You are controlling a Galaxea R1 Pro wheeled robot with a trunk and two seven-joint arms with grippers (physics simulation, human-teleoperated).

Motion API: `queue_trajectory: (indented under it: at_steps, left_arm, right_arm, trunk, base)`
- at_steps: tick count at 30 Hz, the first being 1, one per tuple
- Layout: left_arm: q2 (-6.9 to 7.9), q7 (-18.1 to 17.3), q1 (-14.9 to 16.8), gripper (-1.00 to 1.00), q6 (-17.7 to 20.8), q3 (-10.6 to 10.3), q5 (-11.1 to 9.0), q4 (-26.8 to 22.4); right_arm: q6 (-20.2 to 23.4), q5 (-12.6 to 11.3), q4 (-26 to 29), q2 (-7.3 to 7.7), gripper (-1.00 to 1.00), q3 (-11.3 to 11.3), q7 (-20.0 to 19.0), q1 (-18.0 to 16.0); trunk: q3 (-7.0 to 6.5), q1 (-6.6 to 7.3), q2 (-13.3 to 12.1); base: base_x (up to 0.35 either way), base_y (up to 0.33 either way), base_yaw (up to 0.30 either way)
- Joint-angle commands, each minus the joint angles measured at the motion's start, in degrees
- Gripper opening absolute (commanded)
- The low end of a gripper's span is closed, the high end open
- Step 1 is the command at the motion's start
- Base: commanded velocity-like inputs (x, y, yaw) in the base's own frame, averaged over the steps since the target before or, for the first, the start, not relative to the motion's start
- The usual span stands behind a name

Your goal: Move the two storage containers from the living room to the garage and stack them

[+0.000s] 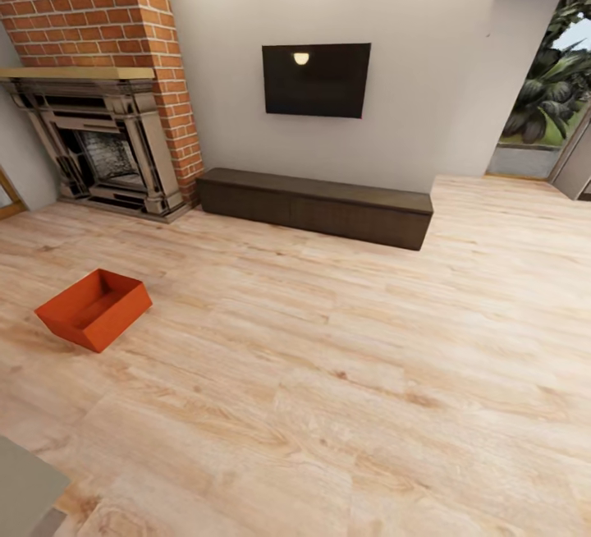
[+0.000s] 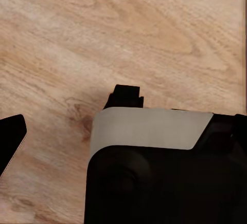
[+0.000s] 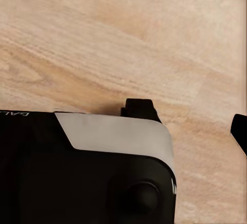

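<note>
Storage container, one orange-red open-topped box, sits empty on the light wood-plank floor of the living room, out in front of the red brick fireplace and well apart from it. Relative to that fireplace, a long dark low cabinet runs along the pale wall just beside the brick column, and a dark wall screen hangs above the cabinet. Beyond the far end of the cabinet from the fireplace, a glazed opening shows green foliage outside. The head view carries all of this room detail; a pale grey corner of some object intrudes at its lower edge and cannot be identified. The left wrist view shows plank floor beneath a black and pale grey body of the robot, with a dark part at one edge; whether the left gripper's jaws are apart or closed cannot be told. The right wrist view shows the same kind of floor under a similar black and grey body, with a dark part at the frame edge; the right gripper's state likewise cannot be told. No container appears in either wrist view.
</note>
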State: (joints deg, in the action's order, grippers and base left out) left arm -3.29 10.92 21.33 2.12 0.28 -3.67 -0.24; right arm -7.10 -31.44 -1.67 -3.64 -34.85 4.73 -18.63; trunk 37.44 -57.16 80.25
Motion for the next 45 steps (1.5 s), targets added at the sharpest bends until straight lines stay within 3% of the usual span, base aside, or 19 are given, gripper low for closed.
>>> queue_trajectory:
  at_steps: [1, 39, 45]
  left_arm:
    - [-0.01, 0.2, 0.0, 1.0, 0.2, 0.0, -0.4, 0.0]
    - [0.04, 0.2, 0.0, 1.0, 0.2, 0.0, -0.4, 0.0]
    - [0.03, 0.2, 0.0, 1.0, 0.2, 0.0, -0.4, 0.0]
  right_arm:
    - [-0.3, -0.5, -0.2, -0.05, 1.0, -0.5, 0.1, -0.1]
    - [-0.2, -0.5, -0.2, -0.05, 1.0, -0.5, -0.3, 0.0]
    - [-0.2, -0.5, -0.2, -0.05, 1.0, -0.5, -0.3, -0.1]
  trunk:
    - [0.05, -0.03, 0.0]
    - [0.05, -0.03, 0.0]
    - [0.05, -0.03, 0.0]
  base:
    - [0.324, 0.0, 0.0]
    - [0.323, 0.0, 0.0]
    - [0.323, 0.0, 0.22]
